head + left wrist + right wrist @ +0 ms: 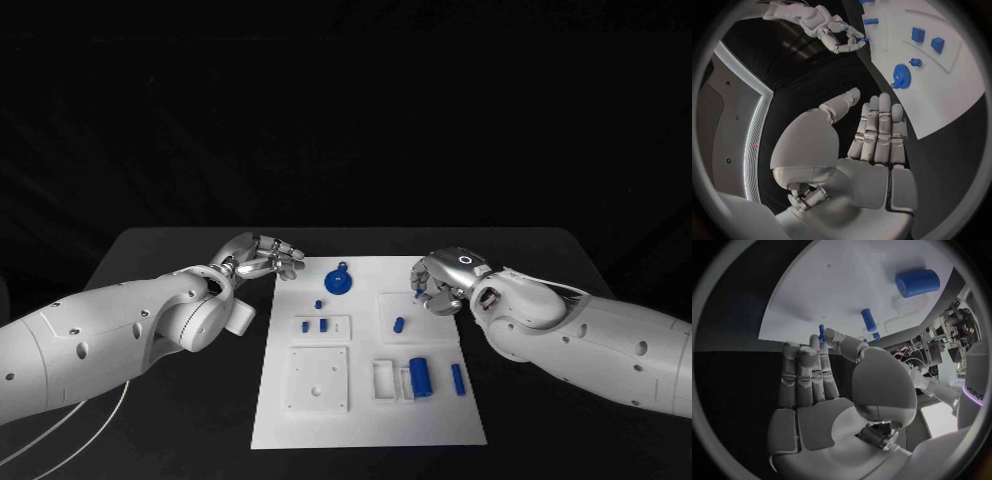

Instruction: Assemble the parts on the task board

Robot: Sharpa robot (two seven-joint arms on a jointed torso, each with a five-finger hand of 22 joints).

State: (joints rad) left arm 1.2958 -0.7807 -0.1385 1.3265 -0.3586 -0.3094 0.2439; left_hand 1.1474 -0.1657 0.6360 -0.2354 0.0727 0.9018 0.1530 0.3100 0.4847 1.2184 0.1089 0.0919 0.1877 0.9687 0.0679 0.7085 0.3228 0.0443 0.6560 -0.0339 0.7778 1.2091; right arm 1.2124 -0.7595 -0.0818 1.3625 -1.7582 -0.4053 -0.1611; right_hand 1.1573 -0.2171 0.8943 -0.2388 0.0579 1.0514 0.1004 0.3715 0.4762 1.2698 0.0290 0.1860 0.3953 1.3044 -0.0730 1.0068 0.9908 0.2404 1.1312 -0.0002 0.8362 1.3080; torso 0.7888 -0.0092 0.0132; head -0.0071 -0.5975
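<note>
1. The white task board (369,350) lies in the middle of the black table (173,250), long side running near to far.
2. The left hand (261,257) hovers just off the board's far left corner; the left wrist view shows its fingers (879,130) straight and side by side, thumb apart, holding nothing.
3. A blue gear (339,281) lies on the board's far part, just right of the left hand; the left wrist view shows its teeth (900,76).
4. The right hand (441,282) hangs over the board's far right edge. Its wrist view shows a small blue pin (822,333) pinched between thumb and fingertip, which the head view barely reveals.
5. A blue cylinder (420,375) lies in a tray near the board's right side, a slim blue rod (457,378) just right of it.
6. Two small blue blocks (315,325) stand at the board's middle left.
</note>
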